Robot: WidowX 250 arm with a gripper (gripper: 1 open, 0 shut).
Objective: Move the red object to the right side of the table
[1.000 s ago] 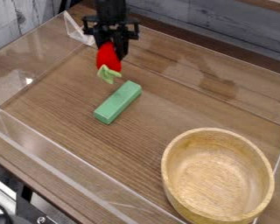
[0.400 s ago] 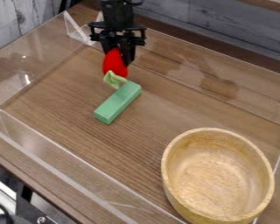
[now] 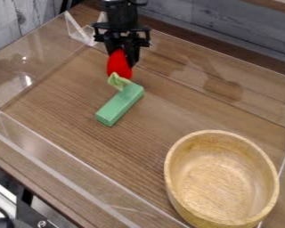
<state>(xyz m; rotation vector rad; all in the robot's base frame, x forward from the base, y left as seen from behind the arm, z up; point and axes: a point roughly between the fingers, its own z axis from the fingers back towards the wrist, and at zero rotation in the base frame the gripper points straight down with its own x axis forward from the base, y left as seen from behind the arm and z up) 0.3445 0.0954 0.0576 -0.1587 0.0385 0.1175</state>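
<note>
The red object point(image 3: 117, 64), a small glossy strawberry toy with a pale green leafy end, hangs leafy end down in my gripper point(image 3: 121, 53), which is shut on it and points straight down. It is at the back left of the table point(image 3: 192, 98), its leafy end just above the far end of a long green block point(image 3: 120, 102). Whether the leaf touches the block I cannot tell. The black fingers point(image 3: 135, 44) cover the toy's upper part.
A round light wooden bowl point(image 3: 223, 181) sits at the front right. Low clear acrylic walls point(image 3: 26, 85) border the brown wood-grain top on all sides. The green block lies diagonally left of centre.
The gripper and the red toy have shifted slightly to the right, towards the green block's far end. In the last half second they moved slightly to the right.
</note>
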